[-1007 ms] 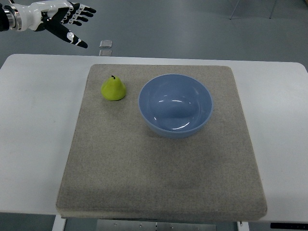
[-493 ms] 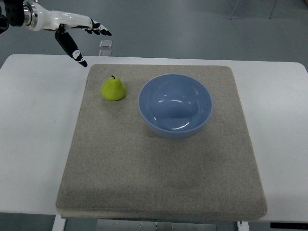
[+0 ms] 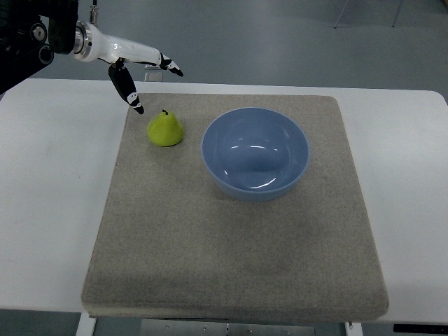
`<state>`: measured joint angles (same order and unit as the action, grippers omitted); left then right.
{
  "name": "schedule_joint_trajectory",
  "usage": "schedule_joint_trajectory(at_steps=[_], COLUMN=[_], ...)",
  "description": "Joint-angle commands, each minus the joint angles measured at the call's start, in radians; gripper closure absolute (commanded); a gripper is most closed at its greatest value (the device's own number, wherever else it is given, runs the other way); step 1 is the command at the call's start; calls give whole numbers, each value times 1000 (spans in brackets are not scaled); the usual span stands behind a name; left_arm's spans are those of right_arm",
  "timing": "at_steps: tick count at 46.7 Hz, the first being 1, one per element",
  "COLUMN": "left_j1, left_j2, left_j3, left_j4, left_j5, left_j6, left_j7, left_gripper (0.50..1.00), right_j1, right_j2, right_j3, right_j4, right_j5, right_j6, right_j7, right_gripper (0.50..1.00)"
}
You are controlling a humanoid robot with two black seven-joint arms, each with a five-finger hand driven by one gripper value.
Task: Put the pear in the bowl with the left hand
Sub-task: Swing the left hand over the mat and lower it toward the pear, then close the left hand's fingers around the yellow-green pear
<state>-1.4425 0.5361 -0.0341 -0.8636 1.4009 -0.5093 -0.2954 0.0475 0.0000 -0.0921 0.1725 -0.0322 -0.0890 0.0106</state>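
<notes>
Pear [image 3: 165, 129], yellow-green with a small dark stem at its top, stands upright on the far left part of the grey mat [image 3: 231, 266], apart from everything else. Seen from the top view, it sits just left of the blue bowl [image 3: 255, 153], with a narrow strip of mat showing between the two. That bowl is round, holds nothing, and rests on the far middle of the mat. The mat itself covers most of the white table [image 3: 49, 210], whose bare surface shows on the left and right sides.

My left hand [image 3: 136, 63] reaches in from the far left corner, its white and black arm entering at the picture's left edge. It holds nothing. My fingers [image 3: 170, 67] stretch out straight toward the right, over the far edge of the table, while my thumb [image 3: 127, 89] points down and toward the near side, so the span between them is wide. The thumb's tip hangs just beyond the far left side of the pear, close to it but not touching. A small clear object [image 3: 153, 64] lies on the floor past the table, partly hidden behind my fingers. My right hand does not show.
</notes>
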Motion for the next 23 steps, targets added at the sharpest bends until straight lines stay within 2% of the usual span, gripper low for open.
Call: schedule_joint_trajectory(at_steps=[1,23], left_j1=[7,27], left_j2=[-13,-62], left_j3=[11,17], left_j4=[0,3], left_j5=[20,35], left_j6=[0,22], left_j7=[1,1], left_gripper=[508,508], right_j1=[0,0], right_j2=[0,0], right_j3=[0,0], right_j4=[1,1], right_j5=[0,0], right_j6=[0,0], right_j7=[0,0], right_gripper=[576,576])
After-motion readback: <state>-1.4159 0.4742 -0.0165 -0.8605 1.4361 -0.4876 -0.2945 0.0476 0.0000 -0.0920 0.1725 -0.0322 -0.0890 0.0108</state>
